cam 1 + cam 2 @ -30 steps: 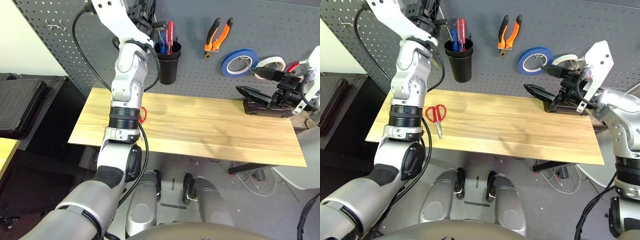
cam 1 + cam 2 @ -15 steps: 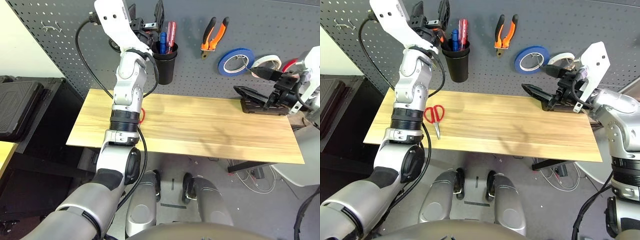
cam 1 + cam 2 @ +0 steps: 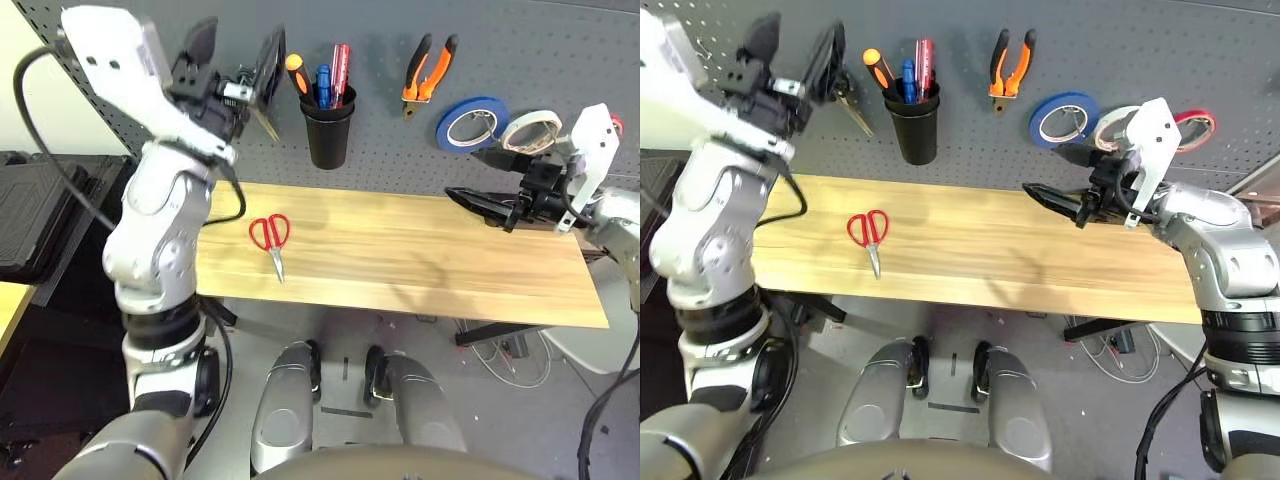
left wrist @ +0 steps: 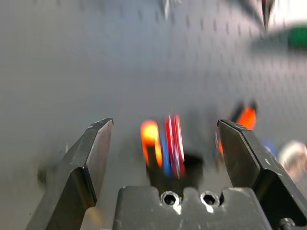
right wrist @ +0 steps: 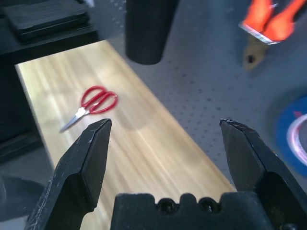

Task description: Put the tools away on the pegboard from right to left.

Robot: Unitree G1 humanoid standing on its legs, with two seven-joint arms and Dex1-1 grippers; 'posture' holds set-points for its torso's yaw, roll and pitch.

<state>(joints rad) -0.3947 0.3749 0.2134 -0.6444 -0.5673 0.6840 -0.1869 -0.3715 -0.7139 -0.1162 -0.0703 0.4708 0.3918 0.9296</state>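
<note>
1. Head views: a dark grey pegboard (image 3: 560,40) stands behind a light wooden surface (image 3: 420,260). On the board the tools hang from right to left: a whitish tape roll (image 3: 530,130), a blue tape roll (image 3: 472,122), the pliers (image 3: 428,68), then a black cup (image 3: 330,125) holding the screwdriver (image 3: 295,70) with its orange end up. That order suggests the right-hand items are already stowed. The red scissors (image 3: 270,235) lie flat on the surface, the one tool not yet on the board.

2. Still in the head views, the left gripper (image 3: 235,65) is held high beside the board, just left of the cup, jaws spread wide and empty; the scissors lie well below it. The right gripper (image 3: 480,200) hovers over the right part of the surface, jaws apart and empty, well away from the scissors.

3. Left wrist view: the jaws stand wide apart, the cup and its coloured handles blurred between and beyond them.

4. Right wrist view: the jaws are wide open; the red scissors (image 5: 93,103) lie far ahead on the surface, off toward one finger, not between them.
</note>
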